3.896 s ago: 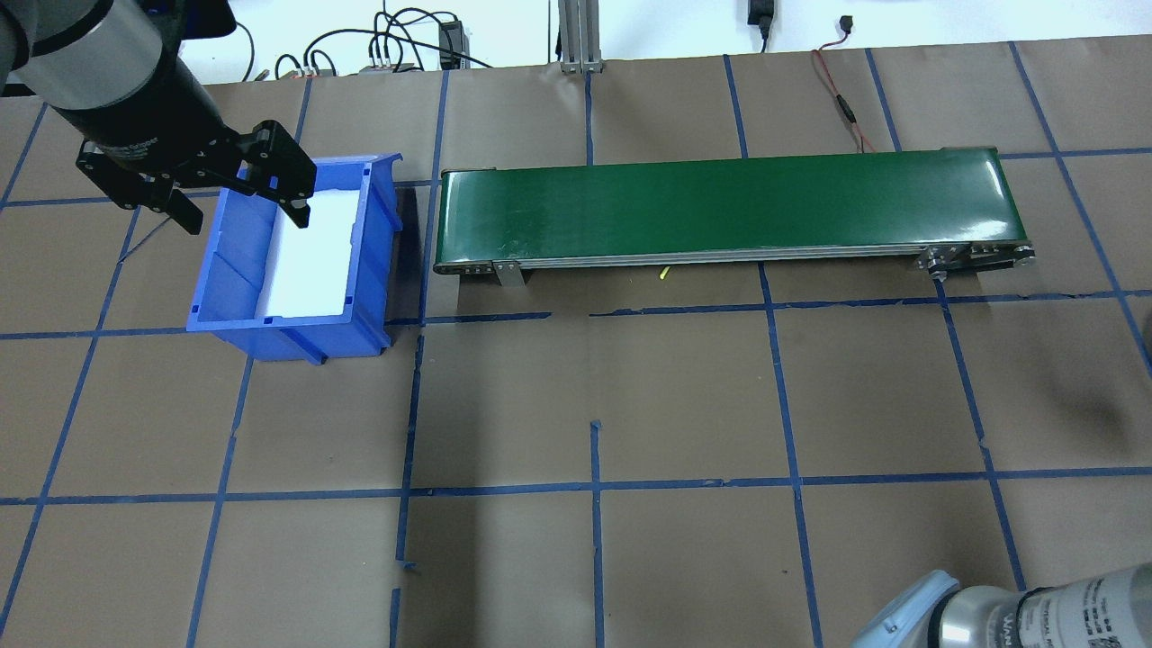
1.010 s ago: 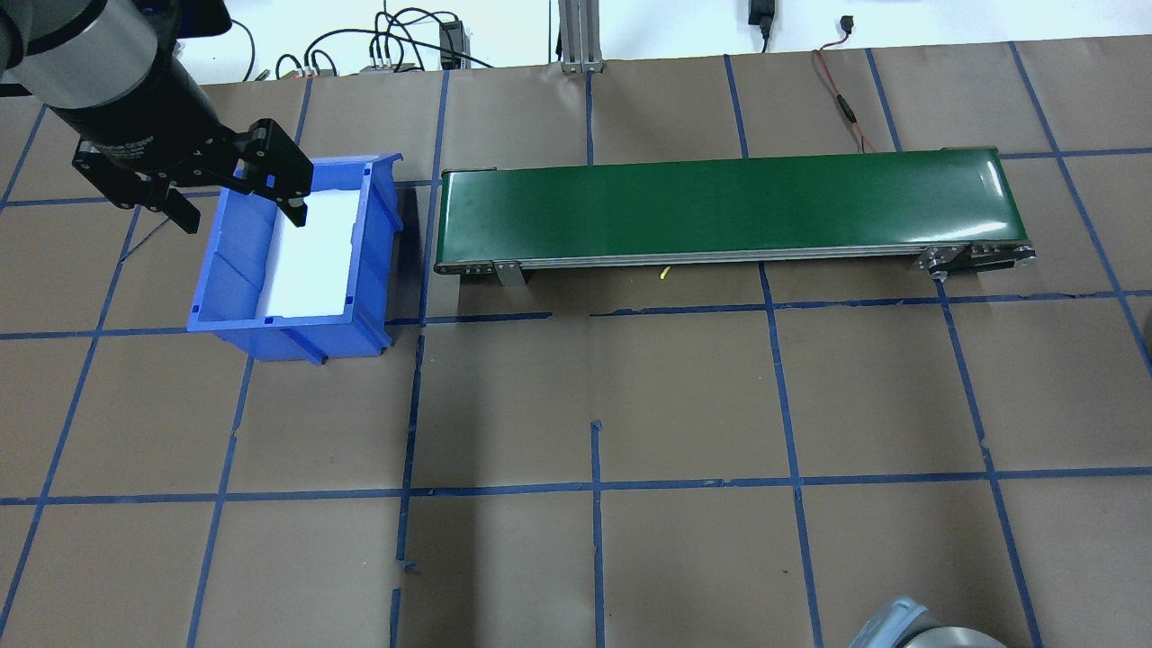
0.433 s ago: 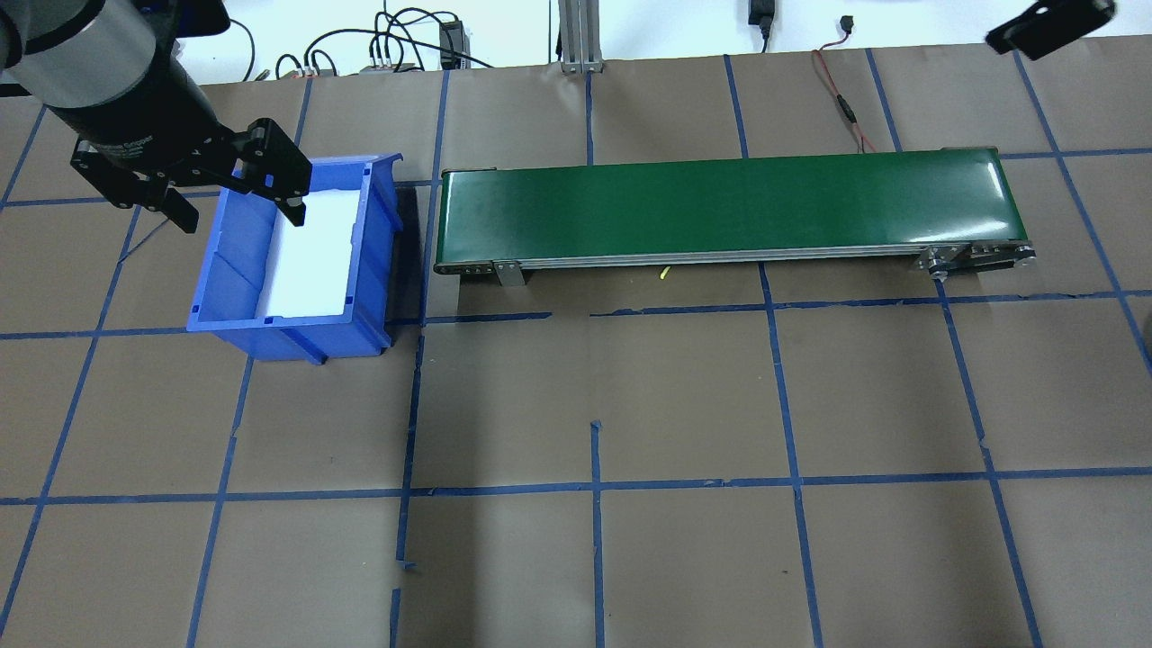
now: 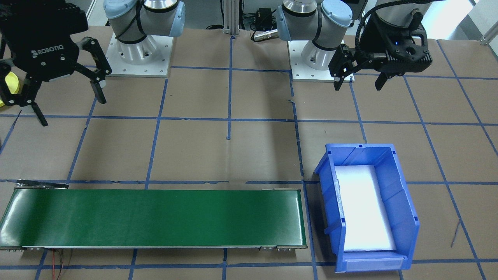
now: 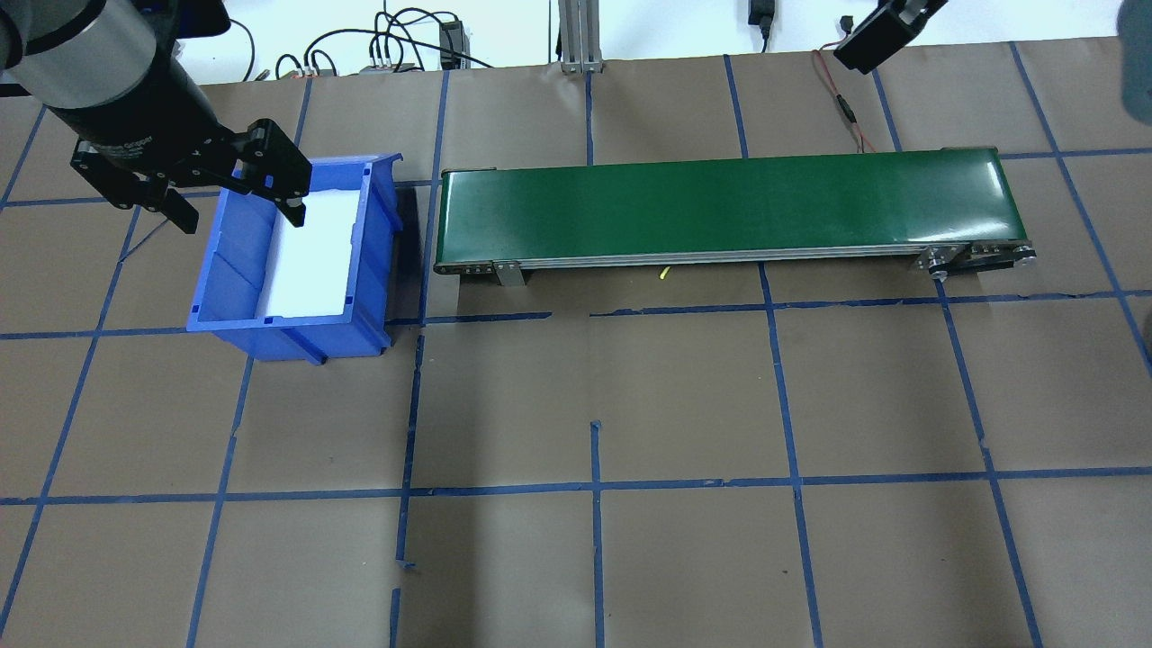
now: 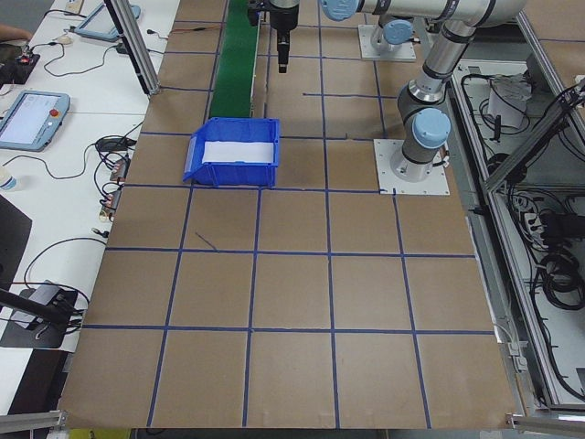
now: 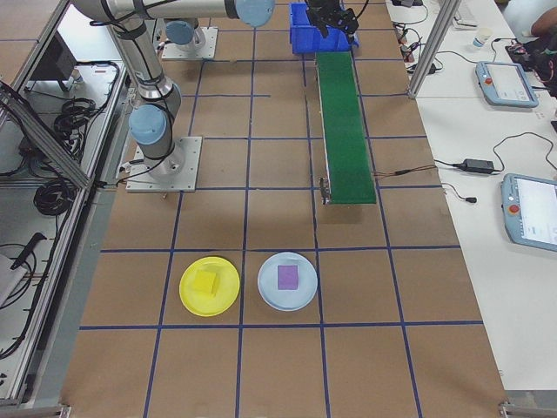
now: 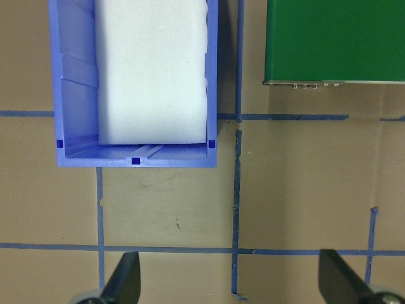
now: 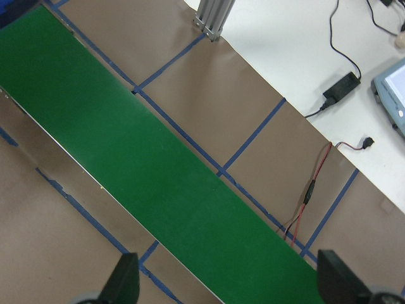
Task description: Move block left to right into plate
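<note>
Up front, in the front-facing view, the left gripper hangs open and empty above the table, near the blue rectangular plastic bin — the right gripper is also spread wide, holding nothing. Overhead, the long green conveyor belt lies bare. From the right side, a small yellow block sits on the round yellow plastic plate — beside a pale blue plate bearing a purple square.

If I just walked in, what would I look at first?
Probably the long green conveyor belt across the middle of the brown table, and the bright blue bin with a white pad inside at its end. Off beyond the belt's other end sit a yellow plate holding a yellow block and a pale blue plate holding a purple block.
</note>
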`<state>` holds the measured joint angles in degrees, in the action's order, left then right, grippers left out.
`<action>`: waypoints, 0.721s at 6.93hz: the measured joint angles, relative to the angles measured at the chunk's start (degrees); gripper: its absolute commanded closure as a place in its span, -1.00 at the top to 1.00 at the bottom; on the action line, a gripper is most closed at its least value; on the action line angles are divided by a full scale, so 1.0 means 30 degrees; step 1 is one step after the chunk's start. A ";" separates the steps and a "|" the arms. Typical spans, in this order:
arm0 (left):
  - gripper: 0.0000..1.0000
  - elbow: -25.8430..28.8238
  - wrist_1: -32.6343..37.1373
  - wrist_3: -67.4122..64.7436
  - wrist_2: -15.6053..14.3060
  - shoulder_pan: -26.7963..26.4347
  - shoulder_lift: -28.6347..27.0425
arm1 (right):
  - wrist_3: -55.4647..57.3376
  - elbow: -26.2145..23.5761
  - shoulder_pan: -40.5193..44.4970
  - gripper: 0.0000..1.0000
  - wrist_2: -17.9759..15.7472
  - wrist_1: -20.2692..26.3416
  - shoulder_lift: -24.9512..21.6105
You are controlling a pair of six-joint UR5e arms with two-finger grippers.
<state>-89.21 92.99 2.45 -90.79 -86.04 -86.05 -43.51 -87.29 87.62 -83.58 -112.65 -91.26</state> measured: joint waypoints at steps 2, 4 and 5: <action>1.00 -0.0001 -0.0006 0.0003 0.0000 0.0000 0.0000 | 0.6209 -0.0003 0.1010 1.00 -0.1756 0.0907 -0.0057; 1.00 0.0000 -0.0013 0.0003 0.0000 0.0000 0.0001 | 1.1684 0.0200 0.1170 1.00 -0.2090 0.4136 -0.0363; 1.00 -0.0001 -0.0023 0.0003 0.0000 0.0007 0.0000 | 1.2812 0.0265 0.1170 1.00 -0.2020 0.5721 -0.0537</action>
<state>-89.21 92.92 2.46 -90.79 -86.02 -86.04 -5.08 -86.49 91.14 -89.64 -95.48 -92.87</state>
